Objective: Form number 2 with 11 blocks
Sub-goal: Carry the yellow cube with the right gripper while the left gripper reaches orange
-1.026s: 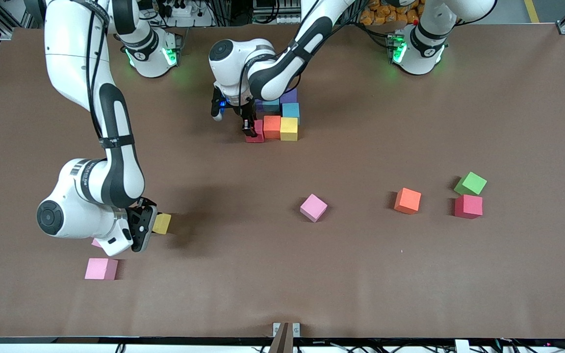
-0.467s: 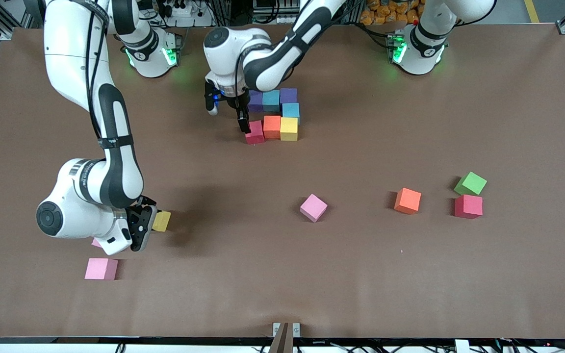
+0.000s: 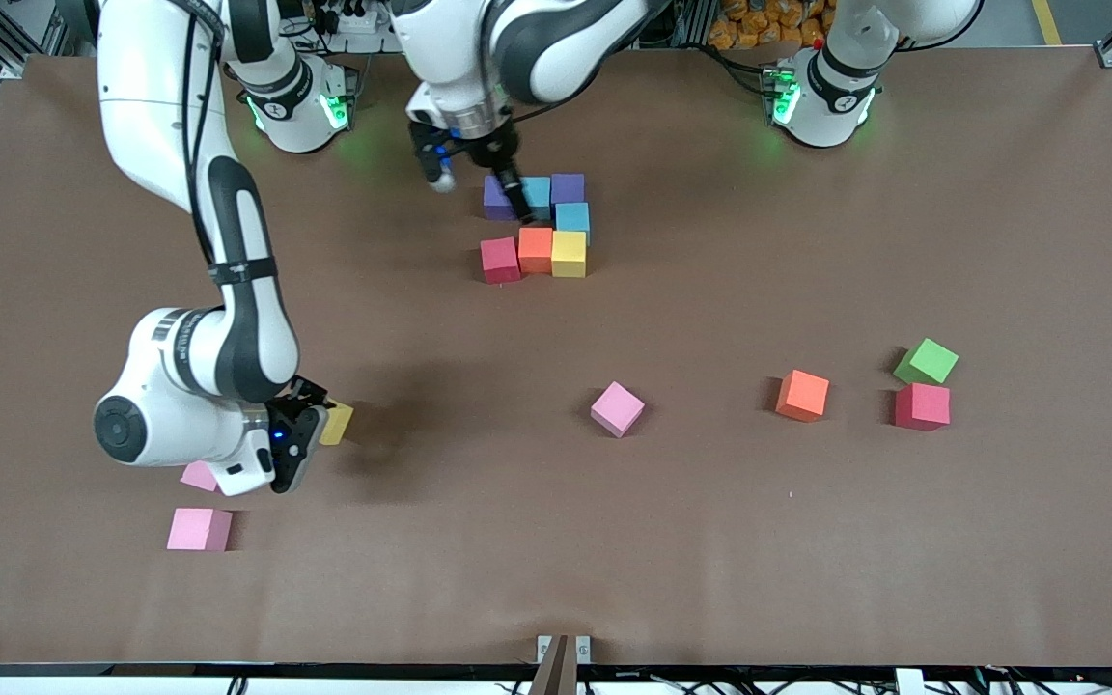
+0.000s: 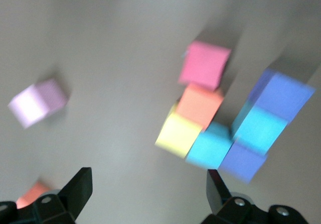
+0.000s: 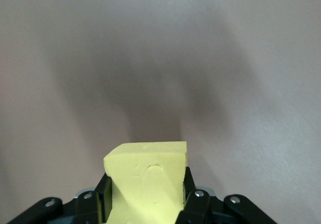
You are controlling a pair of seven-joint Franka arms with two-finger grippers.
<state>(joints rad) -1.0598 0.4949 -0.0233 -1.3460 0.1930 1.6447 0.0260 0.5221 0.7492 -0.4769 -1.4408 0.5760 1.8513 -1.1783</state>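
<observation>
Seven blocks touch in a partial number 2: a farther row of purple (image 3: 496, 196), cyan (image 3: 537, 193) and purple (image 3: 568, 187), a cyan link (image 3: 572, 216), then yellow (image 3: 569, 253), orange (image 3: 536, 249) and rose-red (image 3: 500, 259). My left gripper (image 3: 477, 191) hangs open and empty over the purple end of the farther row; its wrist view shows the cluster, rose-red block (image 4: 204, 64) included, past its open gripper (image 4: 148, 189). My right gripper (image 3: 303, 439) is shut on a yellow block (image 3: 337, 423), also visible in its wrist view (image 5: 148, 179), held well above the table.
Loose blocks lie nearer the front camera: pink (image 3: 618, 408) mid-table, orange (image 3: 802, 395) toward the left arm's end, and two pink ones (image 3: 199, 529) (image 3: 199, 475) by the right arm. A green cube (image 3: 926, 361) and a deep red cube (image 3: 922, 405) sit beside the orange one.
My left gripper opened, let go of the rose-red block beside the orange one, and rose toward the bases. My right gripper shifted slightly toward the middle with the yellow block.
</observation>
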